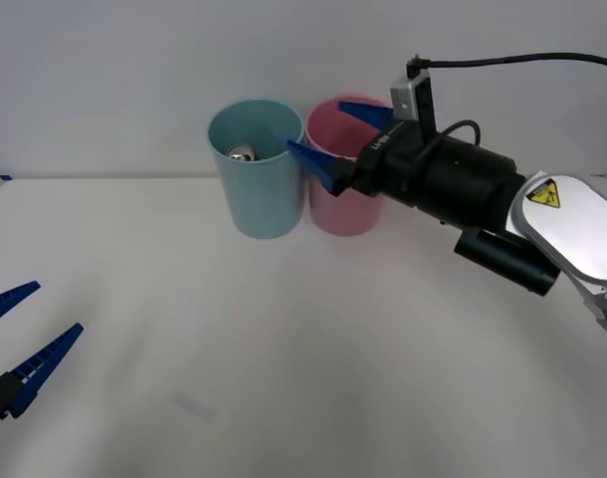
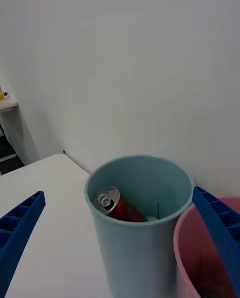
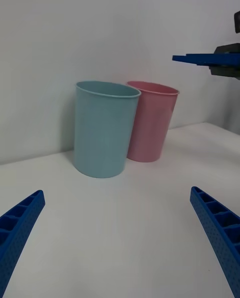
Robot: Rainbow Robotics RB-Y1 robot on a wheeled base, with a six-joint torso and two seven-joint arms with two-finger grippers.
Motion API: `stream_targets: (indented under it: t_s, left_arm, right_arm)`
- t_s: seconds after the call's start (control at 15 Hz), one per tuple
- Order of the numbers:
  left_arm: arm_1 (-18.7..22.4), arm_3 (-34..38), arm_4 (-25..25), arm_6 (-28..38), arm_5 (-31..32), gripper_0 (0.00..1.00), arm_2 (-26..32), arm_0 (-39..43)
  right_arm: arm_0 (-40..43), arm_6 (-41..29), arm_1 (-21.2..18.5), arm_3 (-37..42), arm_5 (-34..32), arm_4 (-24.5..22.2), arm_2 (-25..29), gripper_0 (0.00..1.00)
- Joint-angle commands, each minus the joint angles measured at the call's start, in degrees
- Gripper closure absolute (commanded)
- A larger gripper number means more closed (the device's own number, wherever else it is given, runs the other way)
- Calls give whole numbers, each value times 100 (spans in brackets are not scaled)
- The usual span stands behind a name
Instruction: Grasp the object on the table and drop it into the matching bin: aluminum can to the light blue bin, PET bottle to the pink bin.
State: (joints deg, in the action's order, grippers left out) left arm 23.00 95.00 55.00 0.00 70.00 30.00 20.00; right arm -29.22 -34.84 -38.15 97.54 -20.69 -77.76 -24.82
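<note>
The red aluminum can (image 2: 116, 205) lies tilted inside the light blue bin (image 1: 256, 189), its silver top leaning against the inner wall, so the drop looks done. The right gripper (image 1: 335, 137) hangs above the rims where the light blue bin meets the pink bin (image 1: 341, 204), which stands touching it or just beside it; its blue fingers are spread wide and hold nothing. What remains, by my reading, is to pull this arm back and up, away from the light blue bin. One fingertip (image 1: 302, 154) sits close to that bin's rim, so a rise before any sideways swing seems wise. The left gripper (image 1: 15, 344) waits well above the table, well apart from the light blue bin, fingers also spread and empty. The white table (image 1: 284, 349) in front of the bin offers free room.
</note>
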Motion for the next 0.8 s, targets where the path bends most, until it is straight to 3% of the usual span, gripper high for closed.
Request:
stream_targets:
  t_s: [0.07, 0.4, 0.8]
  left_arm:
    - [0, 0, 0, 0, 0, 0, 0, 0]
    - [0, 0, 0, 0, 0, 0, 0, 0]
    - [0, 0, 0, 0, 0, 0, 0, 0]
  right_arm:
    - [839, 30, -227, 582, -5, -2, 381, 0]
    - [2157, 144, -271, 1189, -198, -55, 1172, 0]
    - [3361, 513, 537, 1470, -2158, -433, 2816, 0]
